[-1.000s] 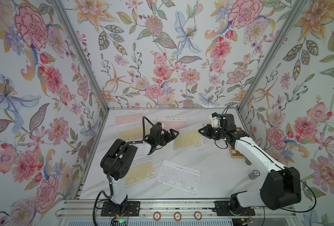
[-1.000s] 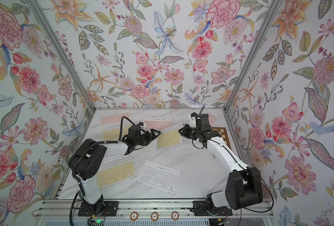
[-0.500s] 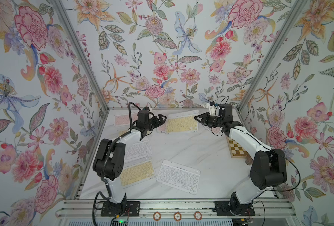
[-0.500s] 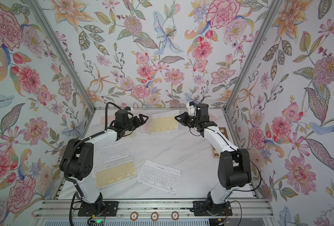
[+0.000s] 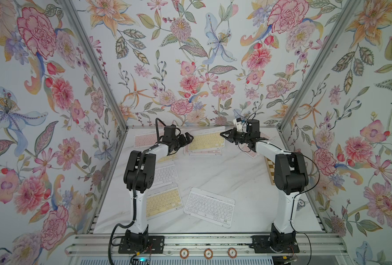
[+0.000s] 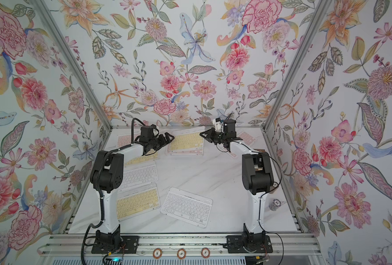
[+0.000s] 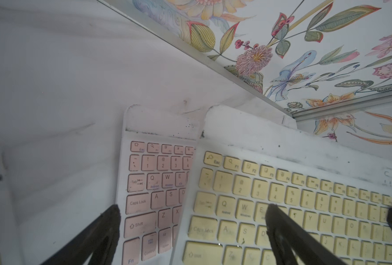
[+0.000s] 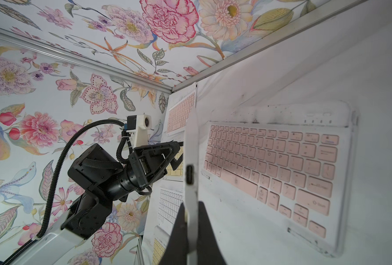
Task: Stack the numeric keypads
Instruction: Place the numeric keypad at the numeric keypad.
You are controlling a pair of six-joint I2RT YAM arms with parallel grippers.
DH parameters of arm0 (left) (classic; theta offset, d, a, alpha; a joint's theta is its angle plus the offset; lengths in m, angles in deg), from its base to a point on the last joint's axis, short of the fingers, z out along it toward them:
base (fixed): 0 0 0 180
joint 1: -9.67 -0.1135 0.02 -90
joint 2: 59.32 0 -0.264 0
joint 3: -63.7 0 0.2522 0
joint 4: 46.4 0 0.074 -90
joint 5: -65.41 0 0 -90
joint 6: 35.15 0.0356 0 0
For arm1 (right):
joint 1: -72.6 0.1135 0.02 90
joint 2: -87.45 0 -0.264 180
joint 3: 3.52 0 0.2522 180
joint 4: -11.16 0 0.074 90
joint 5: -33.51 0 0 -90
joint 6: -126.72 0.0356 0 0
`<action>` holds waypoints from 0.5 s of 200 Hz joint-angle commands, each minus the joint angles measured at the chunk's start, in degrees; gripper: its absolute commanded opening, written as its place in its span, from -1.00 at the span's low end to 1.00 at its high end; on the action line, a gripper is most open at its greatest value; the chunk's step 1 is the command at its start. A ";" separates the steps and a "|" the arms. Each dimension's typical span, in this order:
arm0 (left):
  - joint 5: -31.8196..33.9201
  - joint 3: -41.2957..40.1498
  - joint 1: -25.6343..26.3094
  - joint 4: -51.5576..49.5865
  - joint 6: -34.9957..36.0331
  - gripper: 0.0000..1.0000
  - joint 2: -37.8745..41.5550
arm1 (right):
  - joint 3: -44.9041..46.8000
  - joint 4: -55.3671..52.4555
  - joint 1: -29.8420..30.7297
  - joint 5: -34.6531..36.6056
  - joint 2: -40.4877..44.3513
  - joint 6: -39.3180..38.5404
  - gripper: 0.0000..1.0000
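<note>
I have the yellow keypad (image 5: 205, 140) up by the far edge of the tabletop (image 5: 224, 181), about the middle, right over a pink keypad (image 5: 203, 152) that lies flat there. I think it hangs there so it can go down on the pink one and make a pile. It is wide and thin, so one arm is at each short end, and I think that stops it tipping. The right gripper (image 8: 191, 221) is squeezed tight on one short end, and I can see the thin edge pinched between its fingers. The left gripper (image 7: 193, 206) is at the other end with its fingers wide apart. One finger is above the yellow keys and one is out past the edge. It pinches nothing, and I can't tell if it touches. A white keypad (image 5: 210, 206) lies loose by the near edge, not stacked yet.
</note>
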 commanded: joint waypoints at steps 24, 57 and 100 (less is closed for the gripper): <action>0.10 2.85 -0.95 -2.67 1.06 0.99 -3.05 | -7.07 3.92 0.18 -4.10 -5.53 1.21 -1.00; -0.87 3.28 -1.04 -2.31 0.72 0.99 -4.55 | -10.14 3.47 0.07 -5.07 -9.39 1.50 -1.00; -1.58 4.43 -1.09 -2.26 0.10 0.99 -6.23 | -12.39 3.01 0.00 -6.26 -12.52 2.01 -1.00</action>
